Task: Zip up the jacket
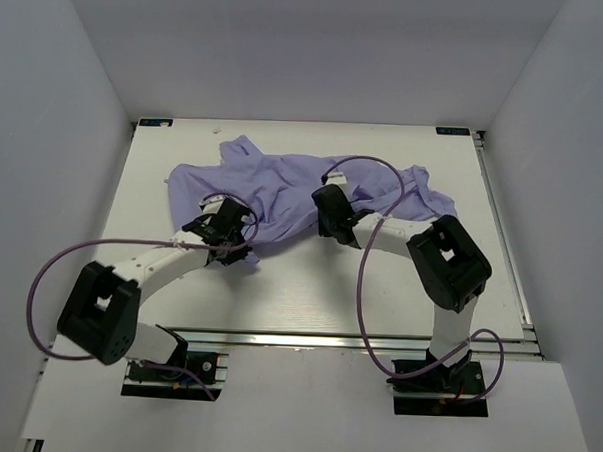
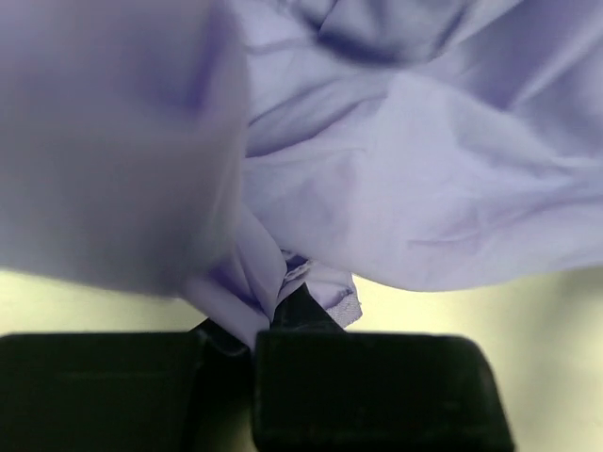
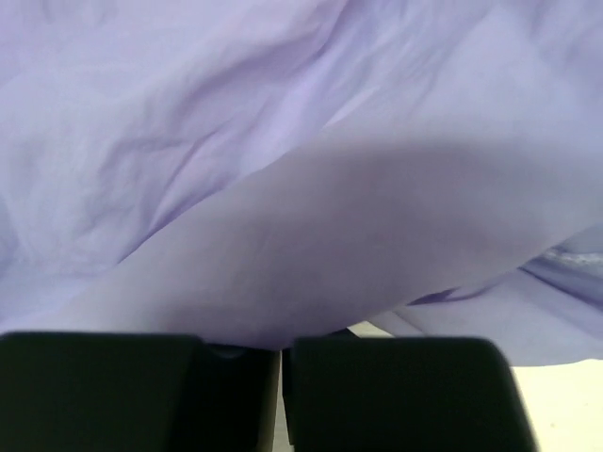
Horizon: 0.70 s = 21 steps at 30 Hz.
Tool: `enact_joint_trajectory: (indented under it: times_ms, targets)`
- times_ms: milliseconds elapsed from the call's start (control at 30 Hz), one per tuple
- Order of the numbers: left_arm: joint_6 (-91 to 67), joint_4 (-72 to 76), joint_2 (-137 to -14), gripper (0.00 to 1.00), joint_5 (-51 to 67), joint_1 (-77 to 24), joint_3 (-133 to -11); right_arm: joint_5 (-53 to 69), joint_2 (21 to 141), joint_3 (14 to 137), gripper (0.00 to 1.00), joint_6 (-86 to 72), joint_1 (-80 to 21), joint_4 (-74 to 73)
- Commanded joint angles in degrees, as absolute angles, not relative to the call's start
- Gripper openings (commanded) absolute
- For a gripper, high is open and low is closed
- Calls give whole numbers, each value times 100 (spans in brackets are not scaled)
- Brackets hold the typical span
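While left claw (image 2: pixel 254 341) and right claw (image 3: pixel 283 350) each pinch it, the jacket (image 1: pixel 283 185) (thin, lavender) lies crumpled.

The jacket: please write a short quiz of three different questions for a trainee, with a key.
1. True or false: the jacket lies neatly folded.
2. What does the left tool pinch? A) jacket fabric B) a white drawstring C) nothing
3. Fill in: the right tool meets the jacket at its ___ edge (near/far).
Key: 1 false, it is crumpled; 2 A; 3 near.
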<state>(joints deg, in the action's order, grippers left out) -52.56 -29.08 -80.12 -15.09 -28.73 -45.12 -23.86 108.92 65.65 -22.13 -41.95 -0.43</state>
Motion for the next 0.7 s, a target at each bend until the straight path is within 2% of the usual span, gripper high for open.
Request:
enact_joint_trajectory:
  times_ms: [0, 200, 300, 367, 400, 567, 667]
  targets:
    - [-5098, -3190, -7016, 0, -1977, -2883, -4825, -2760, 10688, 6645, 0, -2338, -4104, 378]
    - [-4869, -3296, -5680, 0, -2153, -2892, -5115, -2453, 9161, 5925, 0, -1636, -4069, 204]
    - [-4799, -3435, -5432, 0, -2337, -2883, -5412, -2241, 8168, 5731, 0, -1397, -4034, -648]
    - [-4790, -3742, -5318, 0, -2905, -2883, -5876, -2171, 6951, 5520, 0, -1319, -3851, -1472]
    - [-4790, -3744, -5317, 0, -2909, -2883, -5880, -2136, 6943, 5485, 0, -1318, -3850, -1624]
    - [-4642, -3903, -5379, 0, -3743, -2874, -6485, -1234, 5672, 5660, 0, -1327, -2797, -2302]
    - [-4449, -3780, -5440, 0, -3788, -2874, -6776, -652, 5432, 5905, 0, -1240, -2277, -2381]
